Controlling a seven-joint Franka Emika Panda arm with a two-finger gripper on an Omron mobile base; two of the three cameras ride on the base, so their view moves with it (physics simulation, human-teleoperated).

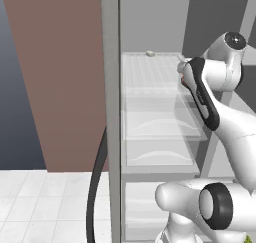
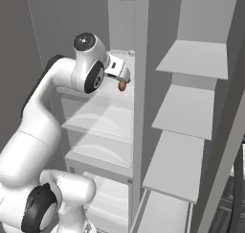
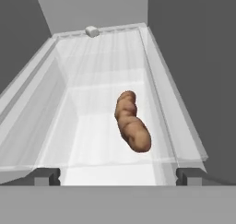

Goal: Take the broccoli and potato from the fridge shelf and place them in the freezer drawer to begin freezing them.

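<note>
One potato (image 3: 132, 122) waits on the fridge shelf (image 3: 99, 61).
Gripper (image 3: 119, 177) jaws spread wide; best to straddle its middle.

A brown wall (image 1: 60, 77) is seen left of the grey fridge frame (image 1: 111, 112), above a white tiled floor (image 1: 45, 207); plain grey door shelves (image 2: 184, 112) are shown.

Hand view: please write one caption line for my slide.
Open gripper hovers before the potato lying on the ribbed fridge shelf.
</note>
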